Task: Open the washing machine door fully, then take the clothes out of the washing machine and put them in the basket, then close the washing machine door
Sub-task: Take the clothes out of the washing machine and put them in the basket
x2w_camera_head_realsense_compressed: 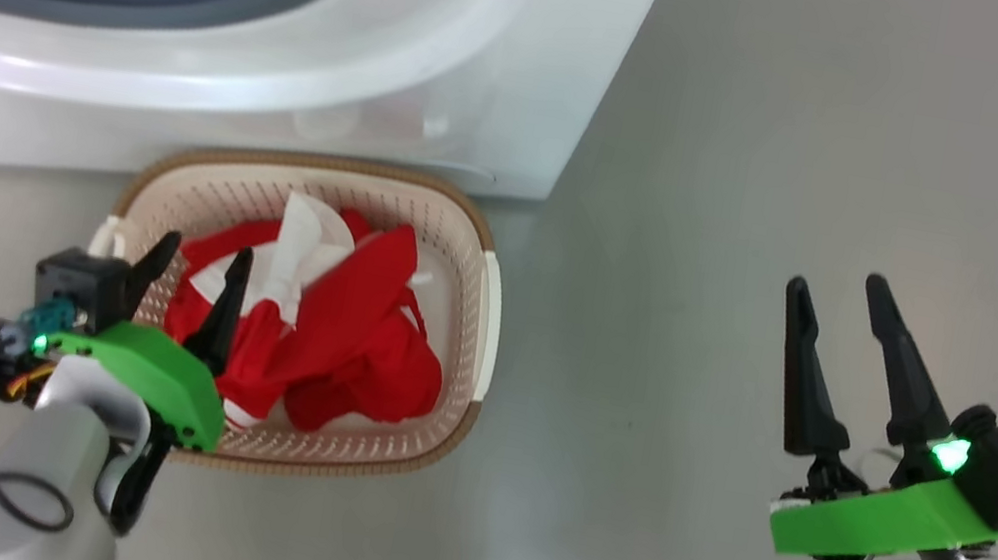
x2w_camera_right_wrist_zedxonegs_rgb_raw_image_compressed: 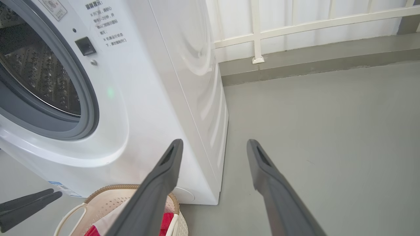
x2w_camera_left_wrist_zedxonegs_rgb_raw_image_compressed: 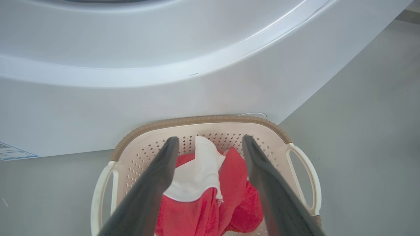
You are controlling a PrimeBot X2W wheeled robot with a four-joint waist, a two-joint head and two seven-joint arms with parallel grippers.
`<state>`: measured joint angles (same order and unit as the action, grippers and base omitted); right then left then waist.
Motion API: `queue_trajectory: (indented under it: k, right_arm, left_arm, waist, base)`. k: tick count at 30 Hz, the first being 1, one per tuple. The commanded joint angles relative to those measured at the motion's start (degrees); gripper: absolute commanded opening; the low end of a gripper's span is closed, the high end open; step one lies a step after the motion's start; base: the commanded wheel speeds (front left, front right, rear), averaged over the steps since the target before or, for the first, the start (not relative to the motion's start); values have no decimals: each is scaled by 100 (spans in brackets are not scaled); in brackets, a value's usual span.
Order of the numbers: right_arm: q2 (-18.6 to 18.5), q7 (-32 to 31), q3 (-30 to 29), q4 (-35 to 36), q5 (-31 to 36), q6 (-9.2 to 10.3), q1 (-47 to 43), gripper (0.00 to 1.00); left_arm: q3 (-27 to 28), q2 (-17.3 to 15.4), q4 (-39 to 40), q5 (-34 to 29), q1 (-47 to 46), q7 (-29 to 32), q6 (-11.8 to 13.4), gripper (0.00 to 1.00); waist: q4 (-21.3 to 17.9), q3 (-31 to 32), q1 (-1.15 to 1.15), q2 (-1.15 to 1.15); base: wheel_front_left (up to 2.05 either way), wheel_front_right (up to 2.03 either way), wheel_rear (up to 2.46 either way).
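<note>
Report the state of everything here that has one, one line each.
washing machine: mouth uncovered, no door across it.
drum: visible part bare, no laundry.
clothes: heaped inside the basket, gripped by nothing.
basket: upright on the floor at the washing machine's front, holding the clothes.
left gripper: open, above the clothes, empty.
right gripper: open, empty, over the floor.

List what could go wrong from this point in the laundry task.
1. The left gripper is open, its fingers in the air above the clothes in the basket; dipping down could snag fabric and drag it along.
2. The basket sits close to the washing machine, so an arm swinging back toward the machine may knock it.
</note>
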<state>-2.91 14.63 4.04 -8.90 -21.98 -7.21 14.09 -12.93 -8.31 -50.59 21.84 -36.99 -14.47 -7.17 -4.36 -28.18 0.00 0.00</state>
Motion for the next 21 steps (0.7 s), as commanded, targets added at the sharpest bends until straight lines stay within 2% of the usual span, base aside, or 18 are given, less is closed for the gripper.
queue_trajectory:
  k: [1, 10, 21]
  right_arm:
    - [3, 37, 78, 91, 1, -28, -195, 100]
    - [3, 37, -11, 8, 99, -28, -642, 100]
    - [-16, 37, -128, -53, 174, -28, -1214, 100]
  left_arm:
    - [287, -185, 278, -137, 269, -52, -31, 100]
    - [934, 0, 1284, -667, 1106, -52, -32, 100]
    - [1291, 219, 2214, -1046, 2023, -52, -32, 100]
  waist:
    - [95, 444, 0, 0]
    - [176, 1168, 0, 0]
    - [312, 1896, 0, 0]
  base:
    - [0, 0, 0]
    - [0, 0, 0]
    - [0, 0, 0]
